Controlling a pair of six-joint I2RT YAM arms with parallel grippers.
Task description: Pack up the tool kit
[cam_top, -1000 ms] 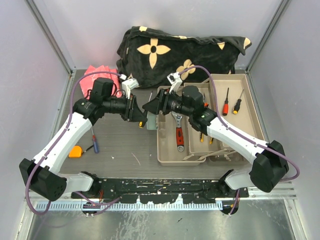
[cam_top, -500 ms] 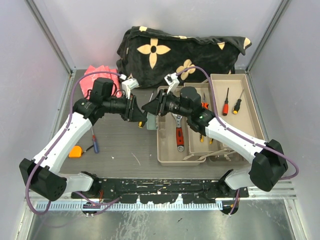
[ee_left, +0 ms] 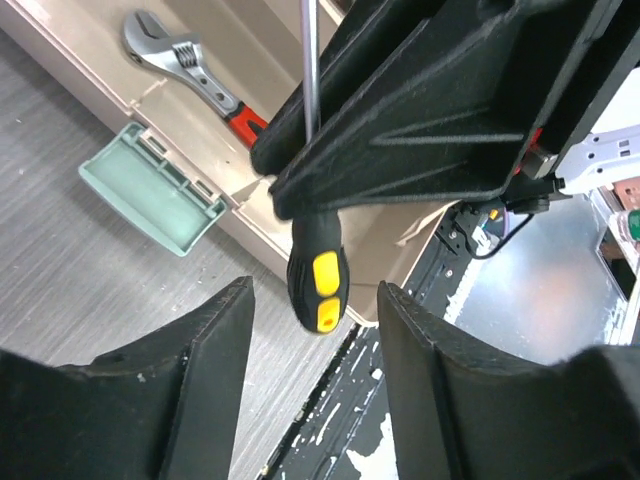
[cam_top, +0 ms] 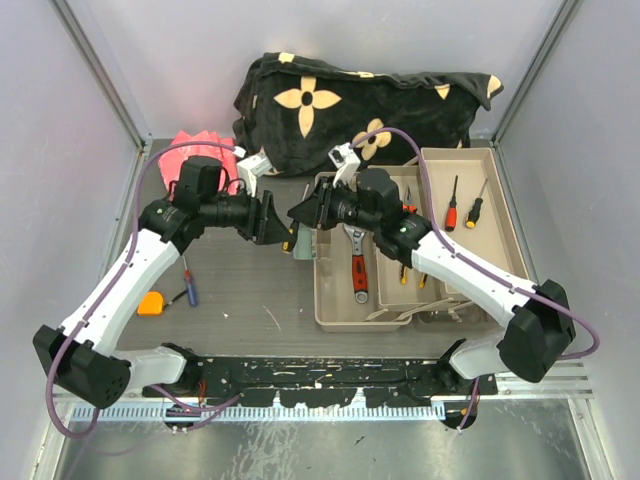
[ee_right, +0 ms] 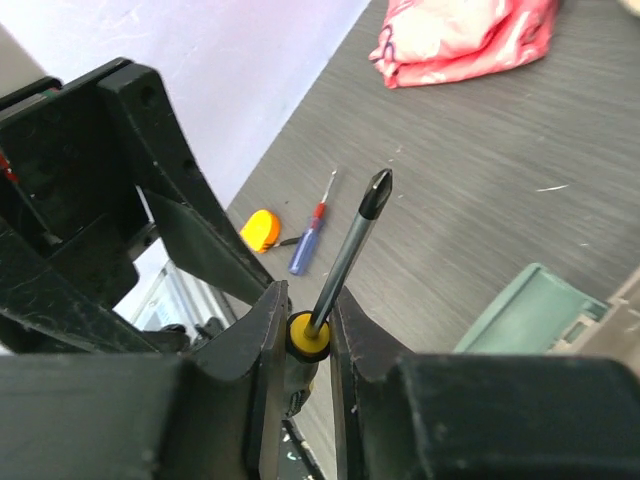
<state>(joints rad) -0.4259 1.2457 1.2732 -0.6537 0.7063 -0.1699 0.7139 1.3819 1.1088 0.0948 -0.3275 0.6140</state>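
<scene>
My right gripper (ee_right: 305, 322) is shut on a screwdriver (ee_right: 350, 250) with a black and yellow handle, held above the table just left of the beige toolbox trays (cam_top: 322, 290). The handle hangs down (ee_left: 318, 280) between my left gripper's fingers (ee_left: 200, 370) without touching them. My left gripper (ee_left: 315, 400) is open and faces the right gripper (cam_top: 298, 215) closely. A red-handled wrench (cam_top: 357, 265) lies in the left tray. Two screwdrivers (cam_top: 452, 212) lie in the right tray. A blue screwdriver (cam_top: 188, 285) and an orange tape measure (cam_top: 150, 303) lie on the table at left.
The black flower-patterned blanket (cam_top: 350, 100) lies at the back. A pink cloth (cam_top: 195, 150) is at the back left. A green latch flap (ee_left: 160, 190) sticks out from the tray's left side. Grey walls close in both sides.
The left arm has drawn back a little to the left. The right gripper has closed on the screwdriver.
</scene>
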